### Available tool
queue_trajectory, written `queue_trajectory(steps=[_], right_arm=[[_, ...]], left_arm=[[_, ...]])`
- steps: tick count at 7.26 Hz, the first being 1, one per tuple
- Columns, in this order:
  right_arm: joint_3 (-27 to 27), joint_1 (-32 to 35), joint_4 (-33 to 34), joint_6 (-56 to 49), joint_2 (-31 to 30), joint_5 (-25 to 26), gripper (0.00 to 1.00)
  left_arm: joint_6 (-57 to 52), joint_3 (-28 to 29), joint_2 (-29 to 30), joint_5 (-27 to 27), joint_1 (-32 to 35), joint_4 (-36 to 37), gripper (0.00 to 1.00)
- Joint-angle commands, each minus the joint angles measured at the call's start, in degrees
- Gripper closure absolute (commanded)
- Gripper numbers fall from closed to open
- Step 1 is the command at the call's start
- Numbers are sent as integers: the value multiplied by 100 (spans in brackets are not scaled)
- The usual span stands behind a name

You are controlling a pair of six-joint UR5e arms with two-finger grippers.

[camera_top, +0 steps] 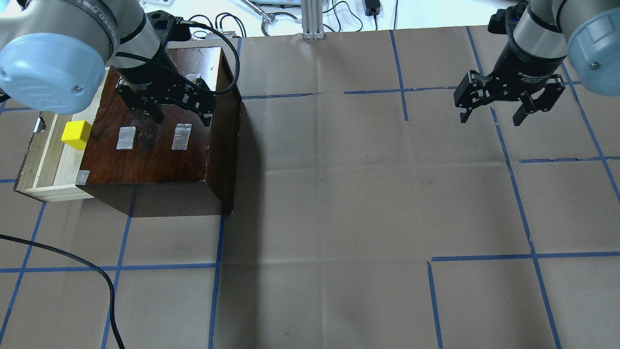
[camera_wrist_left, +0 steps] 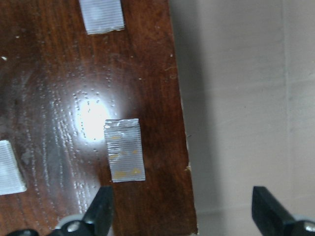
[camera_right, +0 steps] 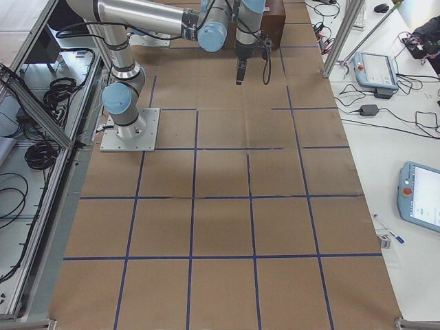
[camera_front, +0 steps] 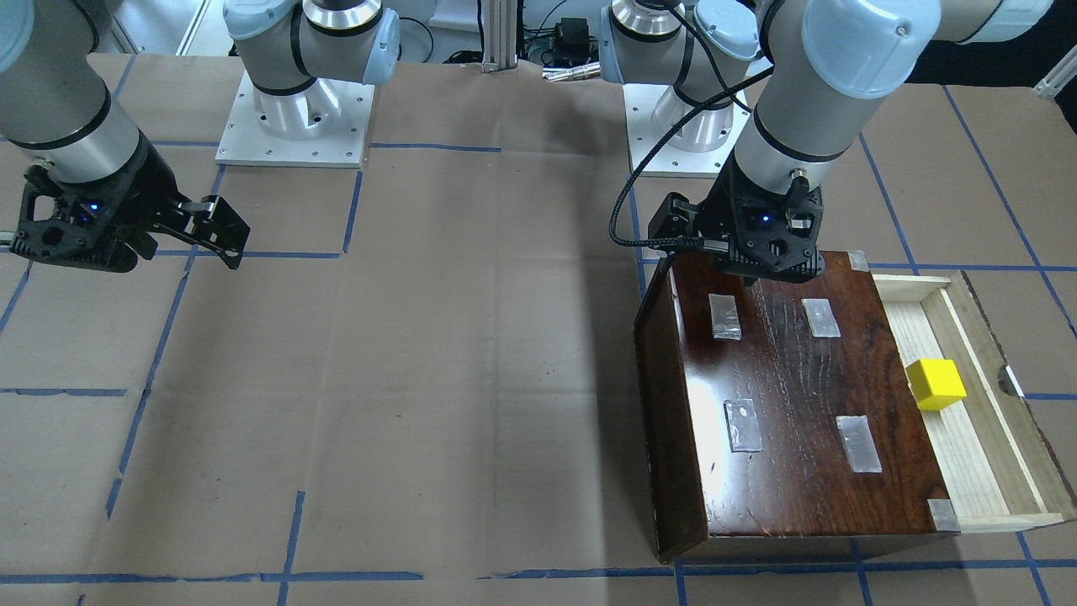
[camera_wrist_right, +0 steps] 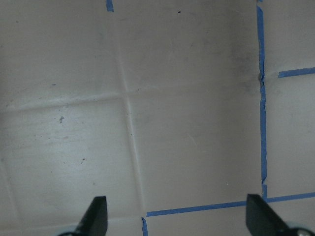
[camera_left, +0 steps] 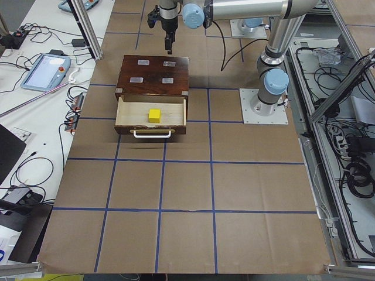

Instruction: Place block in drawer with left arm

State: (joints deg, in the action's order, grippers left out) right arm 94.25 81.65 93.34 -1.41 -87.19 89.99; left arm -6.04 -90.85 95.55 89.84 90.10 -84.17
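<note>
Block (camera_top: pixel 76 134) sits in open drawer (camera_top: pixel 52 167), far left; placement looks done. Left claw (camera_top: pixel 182 118) just right of it, above dark box (camera_top: pixel 155 160) top, jaws wide, holding nothing; nearer arm by far. Right claw (camera_top: pixel 490 118) far right over worktop (camera_top: pixel 339 194), wide open, empty, well apart from block.

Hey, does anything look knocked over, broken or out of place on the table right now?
Nothing stands out. The block sits flat inside the open drawer, the dark box stands upright, and the left gripper and right gripper both hang open and empty.
</note>
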Motion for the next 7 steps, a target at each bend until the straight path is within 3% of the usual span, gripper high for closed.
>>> queue_trajectory(steps=[1,7], right_arm=[[-3,0,0,0,0,1,0],[-3,0,0,0,0,1,0]], left_arm=[[200,-12,-10,113,-36,102,1],[182,-3,25,113,-27,84,1]])
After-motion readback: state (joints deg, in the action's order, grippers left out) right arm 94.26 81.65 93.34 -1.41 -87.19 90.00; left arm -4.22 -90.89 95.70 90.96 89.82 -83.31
